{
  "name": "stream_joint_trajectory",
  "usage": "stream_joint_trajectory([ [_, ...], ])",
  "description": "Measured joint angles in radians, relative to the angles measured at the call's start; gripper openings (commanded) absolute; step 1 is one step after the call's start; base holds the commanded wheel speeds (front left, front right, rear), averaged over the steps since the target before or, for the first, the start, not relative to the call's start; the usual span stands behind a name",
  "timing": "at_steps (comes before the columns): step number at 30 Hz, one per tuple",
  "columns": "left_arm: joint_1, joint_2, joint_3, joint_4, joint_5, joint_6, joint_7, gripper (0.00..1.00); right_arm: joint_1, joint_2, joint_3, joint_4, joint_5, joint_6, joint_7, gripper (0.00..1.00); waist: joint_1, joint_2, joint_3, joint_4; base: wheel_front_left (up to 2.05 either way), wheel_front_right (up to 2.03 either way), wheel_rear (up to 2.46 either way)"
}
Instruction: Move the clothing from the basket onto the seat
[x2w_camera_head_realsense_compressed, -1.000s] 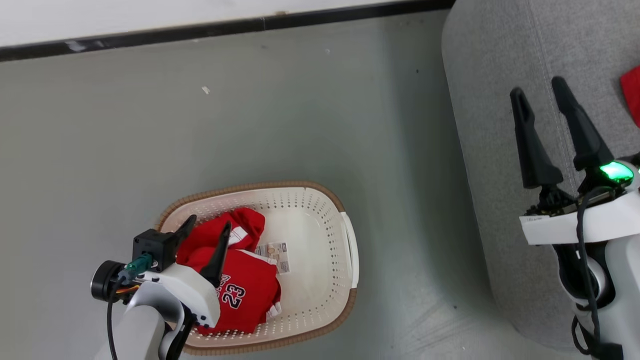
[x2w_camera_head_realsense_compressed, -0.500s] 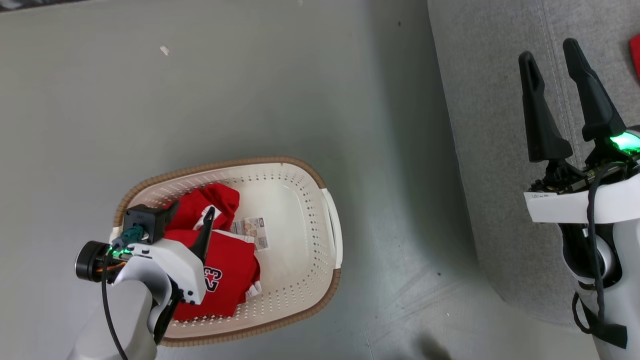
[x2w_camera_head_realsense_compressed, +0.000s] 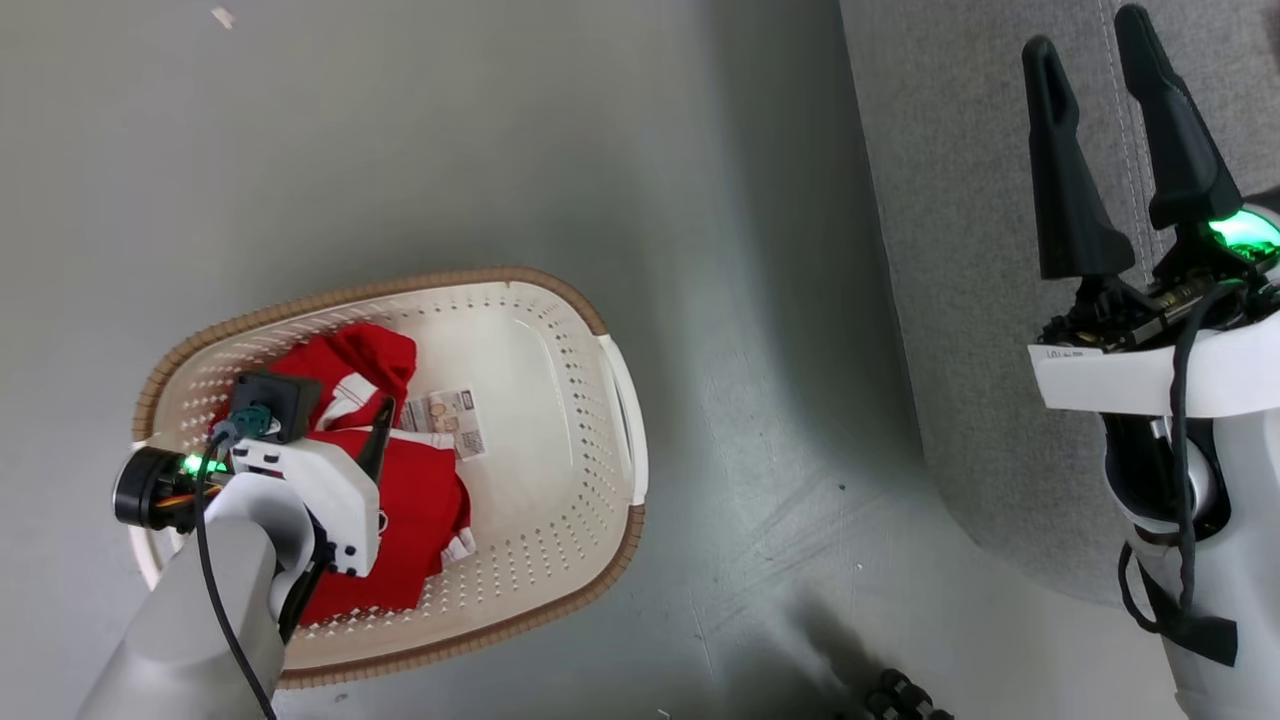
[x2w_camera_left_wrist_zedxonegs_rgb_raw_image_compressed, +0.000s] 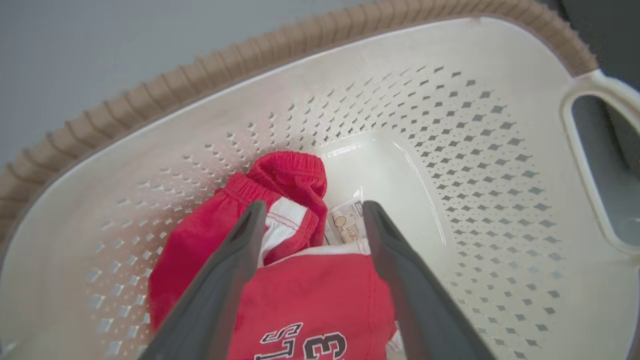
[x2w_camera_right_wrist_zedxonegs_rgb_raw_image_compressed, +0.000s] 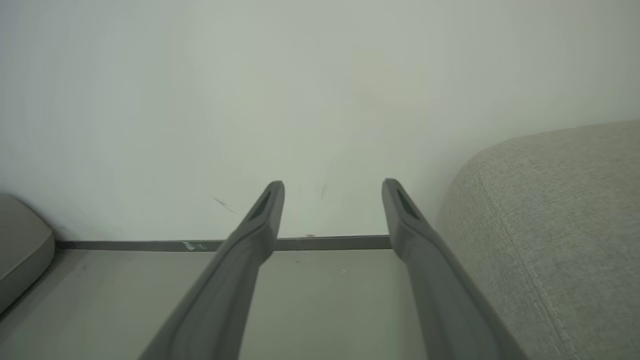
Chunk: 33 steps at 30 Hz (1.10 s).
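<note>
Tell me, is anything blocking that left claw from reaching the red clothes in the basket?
Nothing visible does. The left gripper is open and points straight at the clothing inside the basket, with the red fabric showing between its fingers. A paper label lies beside the clothes, not over them.
</note>
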Motion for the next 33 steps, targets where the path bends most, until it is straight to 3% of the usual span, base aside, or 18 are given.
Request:
stream_joint_trajectory([
  [9,-0.063,0.009,0.010,0.075,0.006,0.011,0.022,1.00,-0.035,0.028,0.017,-0.005,0.005,0.000,0.000,1.00,0.0000,0.0000,0.065,-0.038,0.00,0.00,0.00],
  [18,-0.130,0.050,0.013,0.143,0.031,0.063,0.052,1.00,-0.067,0.053,0.030,-0.007,0.009,0.000,0.000,1.00,0.0000,0.0000,0.131,-0.082,0.00,0.00,0.00],
  [33,-0.210,0.100,-0.013,0.233,0.087,0.103,0.115,1.00,-0.123,0.083,0.060,-0.007,0.025,0.000,0.000,1.00,0.0000,0.0000,0.216,-0.151,0.00,0.00,0.00],
])
